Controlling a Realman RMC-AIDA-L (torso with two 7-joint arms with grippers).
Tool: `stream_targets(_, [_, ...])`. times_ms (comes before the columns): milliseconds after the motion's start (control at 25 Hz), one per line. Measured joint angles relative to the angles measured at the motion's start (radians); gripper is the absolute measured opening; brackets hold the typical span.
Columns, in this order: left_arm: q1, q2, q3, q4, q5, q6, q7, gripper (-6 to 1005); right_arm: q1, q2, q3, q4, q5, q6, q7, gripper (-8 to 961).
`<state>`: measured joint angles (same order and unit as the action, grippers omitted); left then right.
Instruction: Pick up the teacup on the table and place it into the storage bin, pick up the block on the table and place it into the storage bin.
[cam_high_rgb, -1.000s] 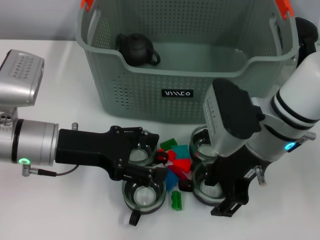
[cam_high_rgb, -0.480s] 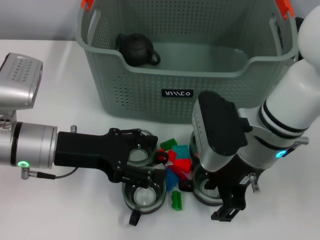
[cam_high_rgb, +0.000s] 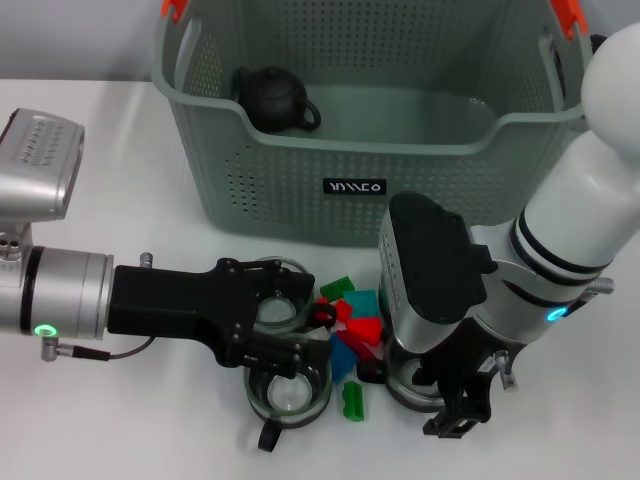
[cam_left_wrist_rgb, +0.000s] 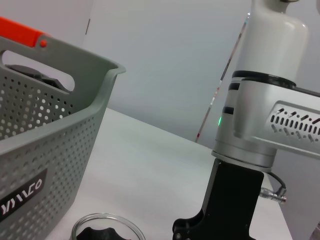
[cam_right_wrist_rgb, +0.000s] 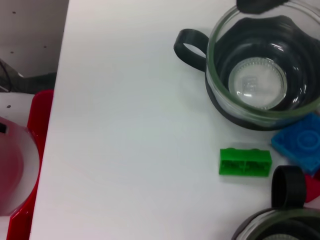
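Several glass teacups with black bases stand in front of the storage bin (cam_high_rgb: 300, 200). One teacup (cam_high_rgb: 288, 392) is nearest me and shows partly in the right wrist view (cam_right_wrist_rgb: 260, 85). A second teacup (cam_high_rgb: 278, 310) lies under my left gripper (cam_high_rgb: 310, 318), which is open and reaches in from the left above both cups. My right gripper (cam_high_rgb: 450, 395) hangs over another teacup (cam_high_rgb: 405, 378) on the right. Between the cups lie small blocks: several red blocks (cam_high_rgb: 362, 328), a teal block (cam_high_rgb: 362, 300), a blue block (cam_right_wrist_rgb: 302, 145) and two green blocks (cam_high_rgb: 352, 402) (cam_right_wrist_rgb: 245, 162).
A black teapot (cam_high_rgb: 272, 98) sits inside the bin at its back left. The bin wall (cam_left_wrist_rgb: 50, 150) rises close beside the left wrist. A red object (cam_right_wrist_rgb: 20, 165) lies beyond the table's edge in the right wrist view. White tabletop lies open to the left and near front.
My right gripper has stayed over the right-hand teacups and closed partway. The left arm has shifted only slightly. Cups and blocks have stayed put.
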<state>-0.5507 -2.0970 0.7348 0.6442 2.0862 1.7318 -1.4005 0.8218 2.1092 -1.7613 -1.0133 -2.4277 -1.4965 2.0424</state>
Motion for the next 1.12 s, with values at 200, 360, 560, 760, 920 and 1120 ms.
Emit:
stream_targets(200, [0.0,0.0,0.0,0.0,0.0,0.0,0.0,952,-0.007,-0.001,-0.003,-0.017,-0.001,-0.004,0.003,492])
stream_targets(360, [0.0,0.0,0.0,0.0,0.0,0.0,0.0,952,-0.029,-0.004,-0.003,-0.068,-0.001,-0.017,0.002,405])
stream_targets(560, [0.0,0.0,0.0,0.0,0.0,0.0,0.0,952,-0.037,-0.006,0.001,-0.084,-0.001,-0.023,0.003,285])
stream_targets(760, [0.0,0.0,-0.001,0.0,0.0,0.0,0.001,952,-0.038,-0.006,0.001,-0.086,0.0,-0.026,0.003,118])
stream_targets(920, [0.001,0.0,-0.002,0.0,0.0,0.0,0.001,952,-0.04,-0.006,0.005,-0.091,0.005,-0.041,0.002,70])
stream_targets(1120, [0.002,0.0,-0.002,0.0,0.0,0.006,0.002,951,-0.051,-0.008,0.029,-0.124,0.005,-0.086,0.004,58])
